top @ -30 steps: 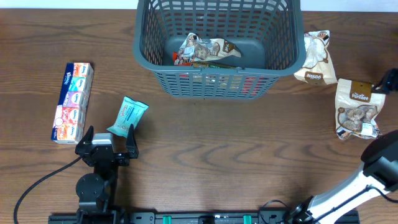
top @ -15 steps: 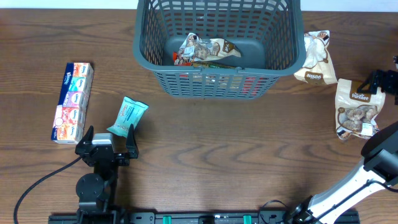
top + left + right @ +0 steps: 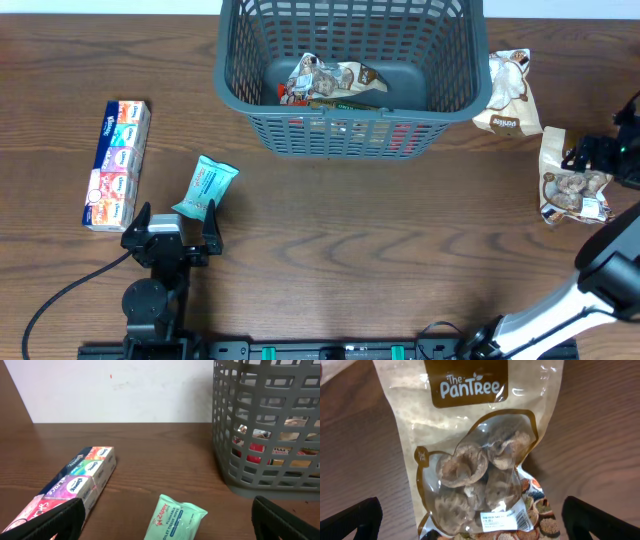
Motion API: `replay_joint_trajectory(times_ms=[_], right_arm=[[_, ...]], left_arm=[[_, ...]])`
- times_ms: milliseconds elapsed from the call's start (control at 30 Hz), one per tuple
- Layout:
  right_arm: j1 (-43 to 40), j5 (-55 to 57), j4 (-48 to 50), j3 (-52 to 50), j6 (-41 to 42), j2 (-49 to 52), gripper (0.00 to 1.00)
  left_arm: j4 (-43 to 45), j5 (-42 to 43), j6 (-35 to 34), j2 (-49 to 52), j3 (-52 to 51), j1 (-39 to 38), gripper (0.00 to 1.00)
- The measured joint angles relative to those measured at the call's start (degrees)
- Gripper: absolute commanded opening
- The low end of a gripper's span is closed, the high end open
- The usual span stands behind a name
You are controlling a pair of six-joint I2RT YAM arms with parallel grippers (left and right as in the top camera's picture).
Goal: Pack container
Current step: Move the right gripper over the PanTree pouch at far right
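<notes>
The dark grey lattice container stands at the back middle with several snack packs inside; it also shows in the left wrist view. My right gripper is open, just above a tan Pantree pouch at the right. In the right wrist view the pouch lies between the spread fingers. My left gripper is open and raised at the front left, just short of a mint wipes pack, which lies between its fingers in the left wrist view.
A long multicolour tissue pack lies at the left, also in the left wrist view. A second tan pouch lies right of the container. A cable runs from the left arm's wrist.
My right gripper has moved from the table's right edge inward and forward onto the Pantree pouch. The left arm and all packs have not moved.
</notes>
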Motion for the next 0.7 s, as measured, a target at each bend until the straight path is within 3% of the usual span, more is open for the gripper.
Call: replay_joint_trajectory(times_ms=[367,700], right_arm=[[0.2,-0.3,9.2,-11.0,-0.8,-2.5,0.99],[-0.2,-4.5,14.9,-12.5,-2.2,-2.5,0.99]], left_arm=[[0.0,0.0,0.0,0.0,0.0,0.0,0.99],[0.0,0.0,0.0,0.0,0.0,0.0,0.99]])
